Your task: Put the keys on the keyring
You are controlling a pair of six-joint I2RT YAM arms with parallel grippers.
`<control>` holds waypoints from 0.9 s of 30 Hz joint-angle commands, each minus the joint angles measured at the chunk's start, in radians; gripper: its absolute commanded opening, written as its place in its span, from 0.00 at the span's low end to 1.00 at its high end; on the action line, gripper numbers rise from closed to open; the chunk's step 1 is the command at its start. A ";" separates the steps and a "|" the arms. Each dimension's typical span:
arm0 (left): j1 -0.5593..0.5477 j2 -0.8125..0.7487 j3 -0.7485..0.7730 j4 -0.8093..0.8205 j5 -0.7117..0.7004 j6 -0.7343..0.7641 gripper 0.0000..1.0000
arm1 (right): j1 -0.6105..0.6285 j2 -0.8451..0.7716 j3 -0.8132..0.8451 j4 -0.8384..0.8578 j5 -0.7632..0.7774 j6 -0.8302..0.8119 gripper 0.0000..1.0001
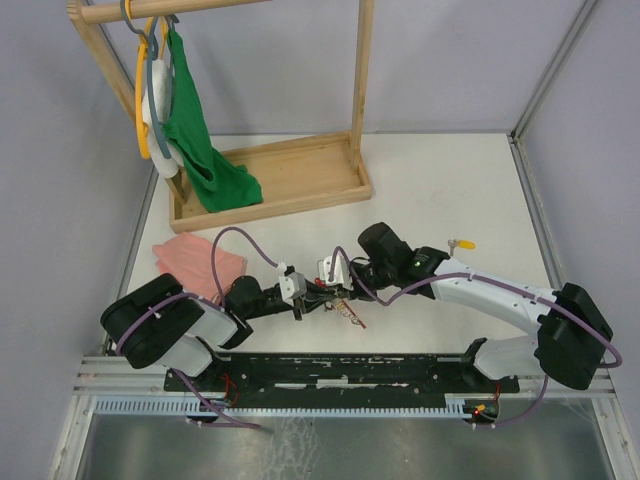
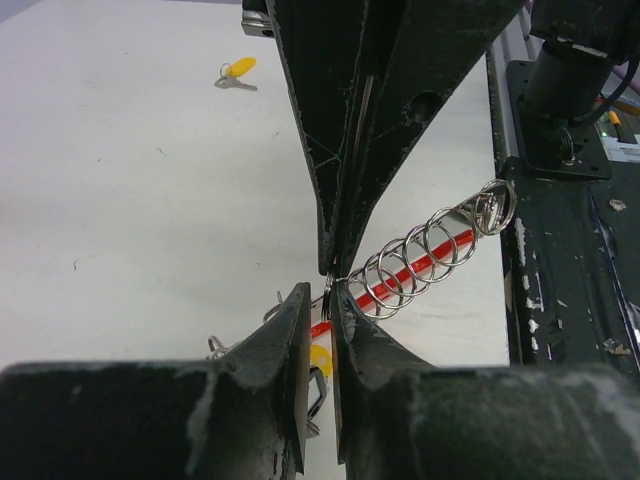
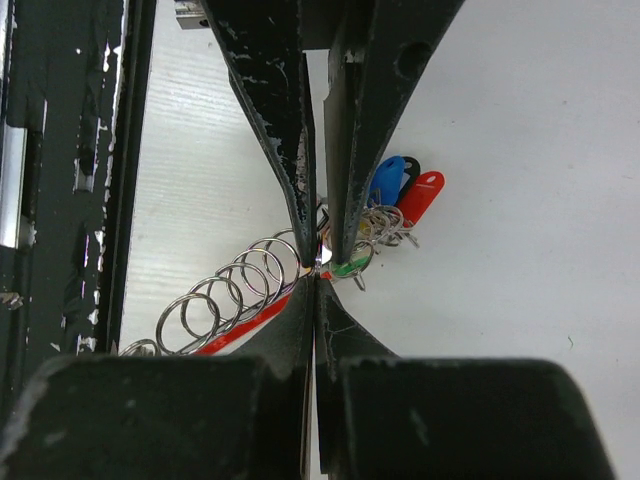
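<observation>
My left gripper and my right gripper meet tip to tip low over the table, near its front edge. Each is shut on the thin silver keyring. A green-tagged key hangs at the ring, beside the blue tag and red tag of the bunch. A chain of silver rings trails off along a red strip. A yellow-tagged key lies alone on the table, to the right. Another bit of yellow tag shows under my left fingers.
A wooden rack with hangers and a green cloth stands at the back left. A pink cloth lies behind the left arm. The black base rail runs along the near edge.
</observation>
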 commanded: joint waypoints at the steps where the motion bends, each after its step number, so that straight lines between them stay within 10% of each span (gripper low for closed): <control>1: -0.003 -0.014 0.030 -0.031 0.029 0.037 0.20 | 0.034 0.022 0.090 -0.093 0.092 -0.039 0.01; 27: -0.008 0.085 -0.006 0.185 -0.005 0.007 0.03 | 0.027 -0.066 -0.013 0.078 0.055 -0.025 0.13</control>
